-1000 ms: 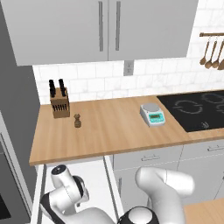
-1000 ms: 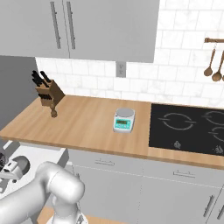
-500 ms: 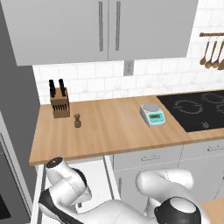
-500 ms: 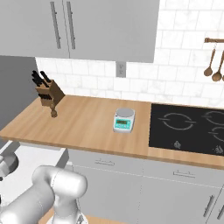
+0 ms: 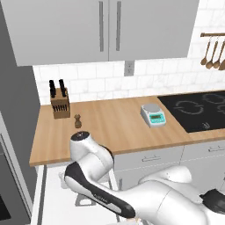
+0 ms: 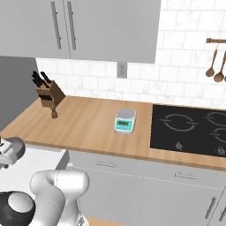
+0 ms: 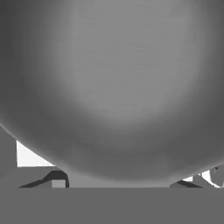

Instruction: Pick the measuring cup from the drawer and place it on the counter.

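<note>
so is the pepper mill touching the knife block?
Apart. The left base view shows bare counter between the pepper mill and the knife block.

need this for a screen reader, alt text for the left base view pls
A white robot arm with dark joints bends down into an open white drawer below a light-brown wooden counter, which holds a wooden knife block, small brown pepper mill and digital scale.

We see a knife block (image 5: pixel 60 104) far left, a pepper mill (image 5: pixel 78 121) just before it, a scale (image 5: pixel 153 115) beside the cooktop (image 5: pixel 200 107), and spoons (image 5: pixel 213 55) hanging right.
</note>
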Tool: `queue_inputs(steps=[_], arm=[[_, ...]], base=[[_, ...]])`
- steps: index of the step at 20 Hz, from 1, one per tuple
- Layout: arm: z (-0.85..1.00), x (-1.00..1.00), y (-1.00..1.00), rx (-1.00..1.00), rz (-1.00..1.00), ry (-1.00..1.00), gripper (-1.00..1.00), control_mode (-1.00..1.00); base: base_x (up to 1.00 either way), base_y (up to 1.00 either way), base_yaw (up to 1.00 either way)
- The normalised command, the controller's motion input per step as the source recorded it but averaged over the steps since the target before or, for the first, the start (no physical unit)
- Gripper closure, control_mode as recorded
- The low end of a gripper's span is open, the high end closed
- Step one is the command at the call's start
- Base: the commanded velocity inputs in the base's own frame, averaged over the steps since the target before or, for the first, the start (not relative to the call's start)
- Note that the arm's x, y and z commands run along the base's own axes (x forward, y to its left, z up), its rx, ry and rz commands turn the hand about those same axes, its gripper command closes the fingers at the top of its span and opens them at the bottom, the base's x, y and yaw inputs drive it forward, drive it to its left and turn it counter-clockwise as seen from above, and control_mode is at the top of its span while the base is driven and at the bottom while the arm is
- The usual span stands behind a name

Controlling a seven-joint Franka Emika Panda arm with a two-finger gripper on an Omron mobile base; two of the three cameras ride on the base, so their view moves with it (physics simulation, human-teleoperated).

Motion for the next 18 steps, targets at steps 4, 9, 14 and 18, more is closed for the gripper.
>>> queue_inputs(steps=[4, 9, 14, 18], arm=[[0.74, 0.98, -0.54, 0.18, 0.0, 0.0, 1.0, -1.0], [0.43, 1.0, -0.37, 0.08, 0.0, 0.11, 1.0, -1.0], [0.07, 1.0, -0.25, 0.0, 0.0, 0.23, 1.0, -1.0], [0.0, 1.0, -0.22, 0.0, 0.0, 0.24, 1.0, -1.0]], base=[[0.0, 0.0, 0.0], [0.0, 0.0, 0.0], [0.0, 0.0, 0.0], [0.0, 0.0, 0.0]])
